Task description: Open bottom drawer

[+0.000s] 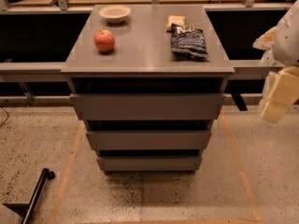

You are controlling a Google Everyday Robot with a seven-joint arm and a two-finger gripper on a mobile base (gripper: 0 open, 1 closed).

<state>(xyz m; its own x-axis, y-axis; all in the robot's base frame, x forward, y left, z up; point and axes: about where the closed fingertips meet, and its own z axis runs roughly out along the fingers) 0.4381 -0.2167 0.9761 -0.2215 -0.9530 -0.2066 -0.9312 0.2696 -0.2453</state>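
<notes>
The bottom drawer (149,164) is seen pushed in, lowest of three grey fronts beneath the table (140,55). The pincer (276,104) is held at the right edge, well apart from it; it is spread.

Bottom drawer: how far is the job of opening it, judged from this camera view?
Done: nothing yet. The bottom drawer looks shut, and none of its inside shows. In hand: the gripper hangs at the right edge of the view, apart from the cabinet and touching no drawer. Left: bring the gripper down to the lowest front, catch it and pull it out.
</notes>
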